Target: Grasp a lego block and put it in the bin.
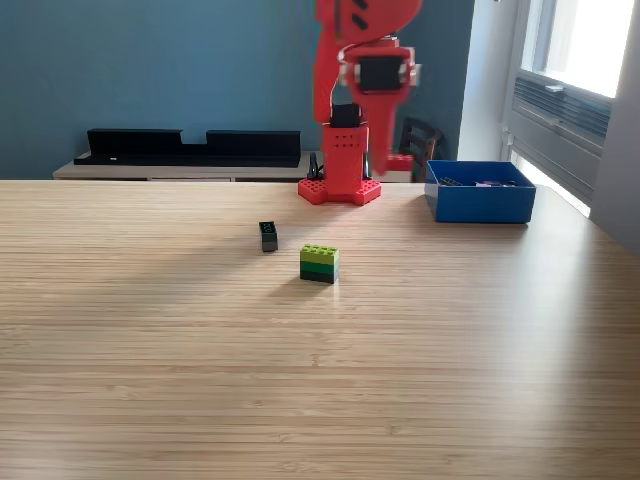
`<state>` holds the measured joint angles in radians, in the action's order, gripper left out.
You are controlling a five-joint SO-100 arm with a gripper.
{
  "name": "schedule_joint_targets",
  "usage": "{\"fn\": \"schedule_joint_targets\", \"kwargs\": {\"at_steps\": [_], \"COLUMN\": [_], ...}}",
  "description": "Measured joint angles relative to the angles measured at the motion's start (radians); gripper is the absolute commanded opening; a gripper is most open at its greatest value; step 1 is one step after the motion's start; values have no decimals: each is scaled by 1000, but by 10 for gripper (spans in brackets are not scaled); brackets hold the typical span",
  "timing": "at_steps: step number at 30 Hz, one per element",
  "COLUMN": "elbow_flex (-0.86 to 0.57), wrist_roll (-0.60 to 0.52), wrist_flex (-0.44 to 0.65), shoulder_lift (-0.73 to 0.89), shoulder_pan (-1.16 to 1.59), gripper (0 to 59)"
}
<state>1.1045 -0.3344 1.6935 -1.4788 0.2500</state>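
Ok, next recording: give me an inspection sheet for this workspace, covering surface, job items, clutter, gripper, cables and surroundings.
Surface: light wood-grain table, bare across the front.
Job's things: green lego block, light over dark, near the table's middle; smaller dark block behind it toward the exterior view's left, apart from it. Blue bin at the far edge on the exterior view's right, with small pieces inside, too small to identify.
Clutter: nothing seen.
Gripper: red arm folded above its base; fingers not distinguishable, open or shut cannot be told.
Cables: thin light wire along the arm, dark cable by its base.
Surroundings: blue wall, low shelf with black trays, window on the exterior view's right.
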Motion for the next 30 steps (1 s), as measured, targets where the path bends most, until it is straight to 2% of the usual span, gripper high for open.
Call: {"fn": "schedule_joint_targets", "kwargs": {"at_steps": [4,11,17,25,26,30], "elbow_flex": [6,110,121,153,163,199], "wrist_roll": [67,155,221,298,308,356], "wrist_flex": [11,11,11,11,11,11], "shoulder_lift": [0,0,0,0,0,0], "shoulder_pan": [227,557,831,1034,1046,1083], "gripper": [1,1,1,4,30,211]}}
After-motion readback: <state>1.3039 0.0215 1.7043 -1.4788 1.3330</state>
